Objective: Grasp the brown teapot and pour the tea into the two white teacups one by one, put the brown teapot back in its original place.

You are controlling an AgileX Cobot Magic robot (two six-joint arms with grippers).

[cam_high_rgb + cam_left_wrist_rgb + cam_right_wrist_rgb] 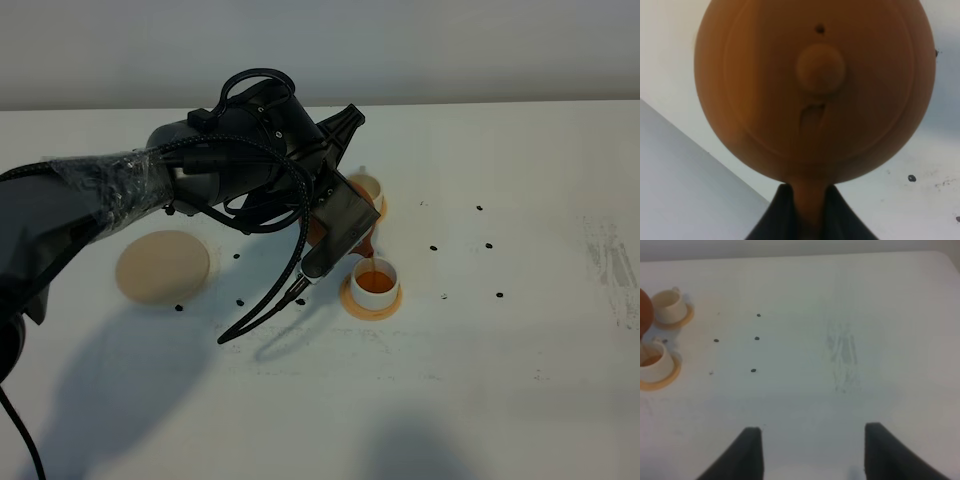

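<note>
- L arm (90, 195): black, clear film wrapped round the forearm, comes in from 9 o'clock across the white table (520, 390) to the middle.
- beige coaster disc (163, 267): large, round, flat on the table at 9 o'clock from the cups and well apart from them. Its whole top face is in view.
- L gripper (807, 200): dark fingers (774, 217) clamped tight on the loop handle of the brown teapot (815, 100). In the wrist view the handle sits pinched between them. The lid knob (820, 67) and a small vent hole (819, 28) face the cam.
- Teapot position: held off the table, tipped spout-down, approx 10 o'clock from the near teacup (375, 297). In the ext view it is mostly hidden behind the gripper.
- tea (375, 284): a thin reddish stream runs from the spout into the near teacup, with an orange-brown pool inside it.
- Near teacup: white, upright, on the front orange coaster (372, 312).
- far teacup (367, 186): at 12 o'clock from the near one, on the back orange coaster (381, 211), partly covered by the gripper. Its inside looks pale cream.
- black dots (433, 248): small, scattered on the table at 3 o'clock from the cups.
- R gripper (812, 429): fingers (747, 452) spread wide with only table between them. It faces the table well off to the 3 o'clock side of the cups, and shows only in its own wrist cam.
</note>
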